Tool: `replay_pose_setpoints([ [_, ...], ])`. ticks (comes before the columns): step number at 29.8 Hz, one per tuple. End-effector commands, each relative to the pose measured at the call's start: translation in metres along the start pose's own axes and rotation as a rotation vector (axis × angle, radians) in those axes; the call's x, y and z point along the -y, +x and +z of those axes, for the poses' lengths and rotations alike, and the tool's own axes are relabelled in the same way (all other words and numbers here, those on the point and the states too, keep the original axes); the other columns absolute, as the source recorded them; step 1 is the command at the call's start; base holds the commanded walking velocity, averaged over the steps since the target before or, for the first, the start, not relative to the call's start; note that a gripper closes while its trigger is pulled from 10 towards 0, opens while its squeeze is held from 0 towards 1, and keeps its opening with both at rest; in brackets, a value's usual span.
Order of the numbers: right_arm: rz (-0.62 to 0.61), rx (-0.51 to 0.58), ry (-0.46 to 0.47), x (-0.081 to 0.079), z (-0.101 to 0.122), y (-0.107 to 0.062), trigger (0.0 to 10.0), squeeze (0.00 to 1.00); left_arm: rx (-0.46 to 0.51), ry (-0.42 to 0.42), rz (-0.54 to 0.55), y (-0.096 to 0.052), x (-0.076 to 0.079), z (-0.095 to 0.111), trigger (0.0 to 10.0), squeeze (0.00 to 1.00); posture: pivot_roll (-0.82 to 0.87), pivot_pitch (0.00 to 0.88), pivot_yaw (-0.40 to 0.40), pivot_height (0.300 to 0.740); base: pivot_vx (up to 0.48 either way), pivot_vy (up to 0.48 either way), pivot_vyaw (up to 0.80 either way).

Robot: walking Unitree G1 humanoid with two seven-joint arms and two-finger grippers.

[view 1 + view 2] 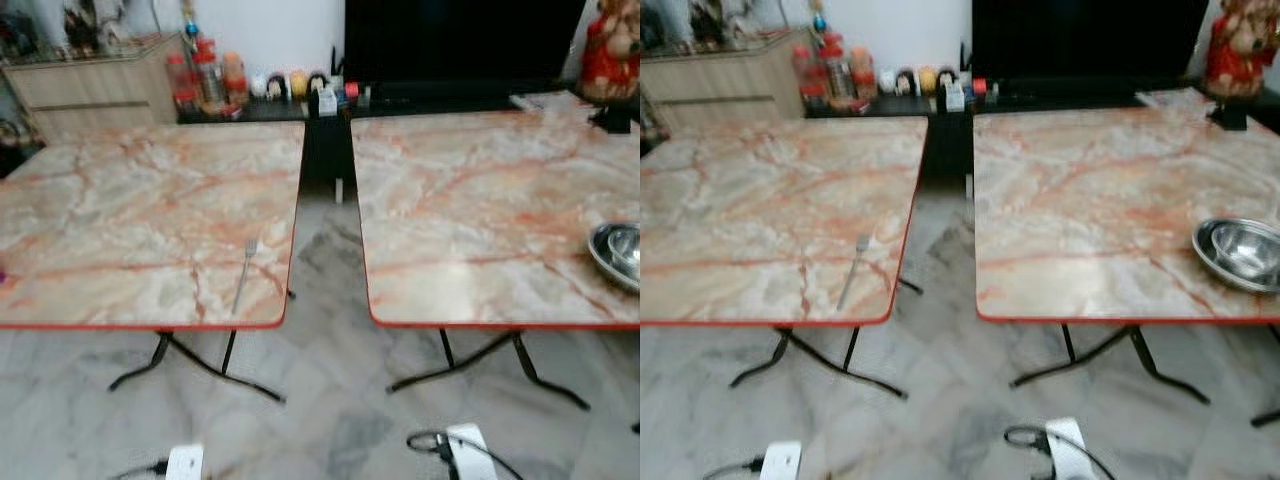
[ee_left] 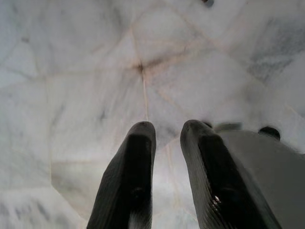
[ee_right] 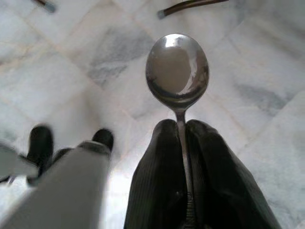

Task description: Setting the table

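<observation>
left counter (image 1: 120, 210): marble-patterned top with red edge, on black folding legs, stood on the left of the head views
right counter (image 1: 480, 200): same marble top and red edge, just beside the left one, narrow gap between them
fork (image 1: 244, 275): lay flat on the left counter, near its front right corner, tines pointing away from the robot
metal bowls (image 1: 1243, 252): shiny steel, looked like one nested in another, sat near the front edge of the right counter, partly cut off by the frame
spoon (image 3: 177, 71): steel, bowl end stuck out past the fingertips, handle ran back between the two fingers, held over the floor
right hand (image 3: 183, 129): black fingers pressed together on the spoon handle, pointed down at the floor
left hand (image 2: 167, 131): fingers slightly apart, nothing between them, hung over the floor
floor (image 1: 330, 400): pale grey-white marble tiles with veins, under both counters
gripper housings (image 1: 468, 445): two white blocks with black cables, held above the floor near the bottom edge, blurred
cabinet (image 1: 95, 85): light wood, behind the left counter
jars (image 1: 205, 80): red-lidded, beside the cabinet on a dark low unit, blurred
dark screen (image 1: 460, 40): large black panel behind the right counter
red figurine (image 1: 610, 50): far right rear, blurred
</observation>
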State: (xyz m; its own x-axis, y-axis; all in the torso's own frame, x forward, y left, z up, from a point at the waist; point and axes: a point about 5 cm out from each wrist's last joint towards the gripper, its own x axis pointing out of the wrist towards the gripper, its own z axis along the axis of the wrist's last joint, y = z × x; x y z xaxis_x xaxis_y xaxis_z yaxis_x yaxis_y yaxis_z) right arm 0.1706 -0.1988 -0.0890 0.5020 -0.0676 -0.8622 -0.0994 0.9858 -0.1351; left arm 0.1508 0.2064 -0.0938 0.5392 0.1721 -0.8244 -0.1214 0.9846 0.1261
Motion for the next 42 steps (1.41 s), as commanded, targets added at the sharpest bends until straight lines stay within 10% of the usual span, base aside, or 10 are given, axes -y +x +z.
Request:
replay_pose_setpoints([
  [1,0.007,0.006,-0.007,-0.0027,0.0013,0.0002,10.0,0.00,0.005,0.021,-0.007,0.0007,0.0009,0.0029,10.0,0.00,-0.02,0.000,0.012,0.732,0.000,-0.326,0.00],
  [42,0.019,-0.004,-0.029,-0.0099,-0.0019,0.0002,10.0,0.00,0.018,-0.020,-0.053,-0.0002,0.0063,0.0014,10.0,0.00,-0.03,0.000,0.011,0.732,0.000,-0.229,0.00],
])
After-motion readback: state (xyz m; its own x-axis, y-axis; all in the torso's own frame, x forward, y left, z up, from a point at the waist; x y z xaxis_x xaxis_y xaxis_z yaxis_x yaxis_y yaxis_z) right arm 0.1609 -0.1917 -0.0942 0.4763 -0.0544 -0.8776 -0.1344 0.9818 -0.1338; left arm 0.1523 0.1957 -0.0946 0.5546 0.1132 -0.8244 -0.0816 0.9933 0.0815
